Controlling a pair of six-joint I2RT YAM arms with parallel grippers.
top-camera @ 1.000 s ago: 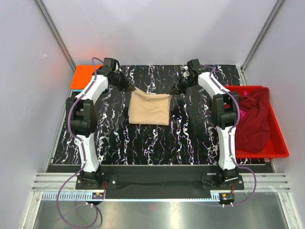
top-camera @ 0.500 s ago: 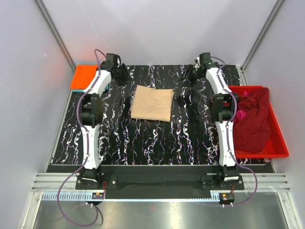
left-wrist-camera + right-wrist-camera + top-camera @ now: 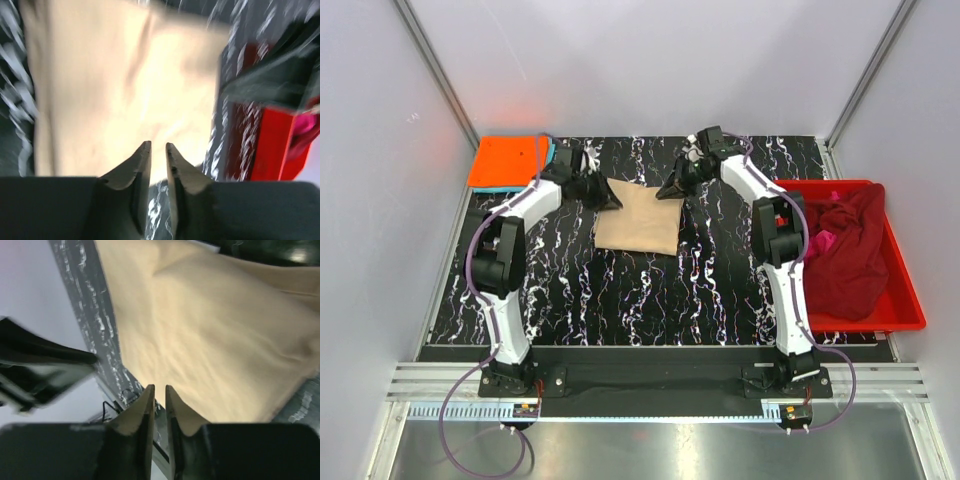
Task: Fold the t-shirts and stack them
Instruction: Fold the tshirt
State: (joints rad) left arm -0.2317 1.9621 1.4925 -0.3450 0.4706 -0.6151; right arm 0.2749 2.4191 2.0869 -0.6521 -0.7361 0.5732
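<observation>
Empty and barely parted, my left end effector (image 3: 158,150) and right end effector (image 3: 159,392) hung at the limp tan t-shirt's (image 3: 638,220) 12 o'clock corners, probably best pinched there.

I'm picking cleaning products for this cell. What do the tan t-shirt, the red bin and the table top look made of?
The tan t-shirt: soft matte cloth, likely cotton; it creases softly. The red bin: smooth rigid plastic, by its moulded rim. The table top: black marble-look surface with white veins, probably printed.
</observation>
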